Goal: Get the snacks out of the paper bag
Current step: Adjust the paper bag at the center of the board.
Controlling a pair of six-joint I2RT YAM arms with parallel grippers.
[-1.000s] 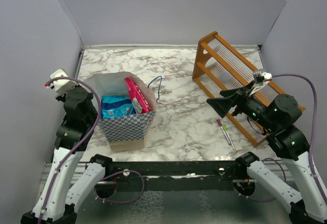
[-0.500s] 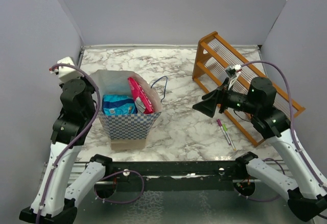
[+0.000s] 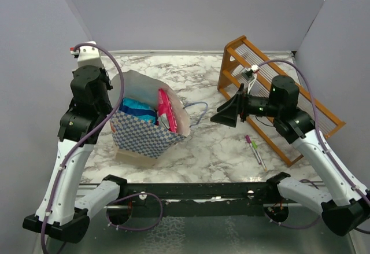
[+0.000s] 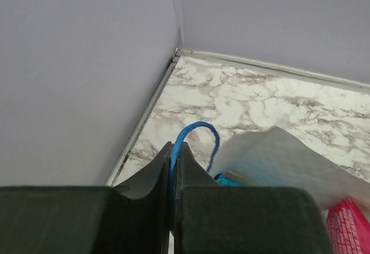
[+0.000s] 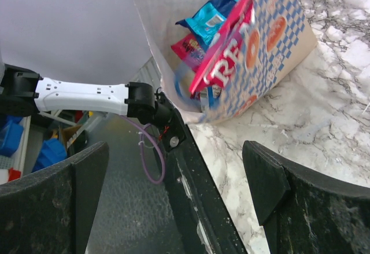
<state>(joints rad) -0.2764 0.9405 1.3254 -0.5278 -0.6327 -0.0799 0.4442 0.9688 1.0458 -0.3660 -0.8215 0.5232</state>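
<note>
Three glossy, crinkly packets sit in the paper bag (image 3: 147, 141): a blue packet (image 3: 137, 109) crumpled toward its left wall, a pink-and-white packet (image 3: 167, 110) standing on edge against the right wall with its long axis running far to near, and, seen from the right wrist, a reddish-purple packet (image 5: 186, 48) tucked under the blue one. The boxy bag, checkered blue and white outside and plain cream inside, rests on the left of the marble table (image 3: 219, 144), mouth up and slightly tilted. The left gripper (image 4: 175, 150) is pinched tight on the bag's thin blue cord handle (image 4: 199, 128). The right gripper (image 3: 222, 112) hangs to the right of the bag, facing it, fingers spread wide. A slatted orange wooden rack (image 3: 263, 80) stands far right.
</note>
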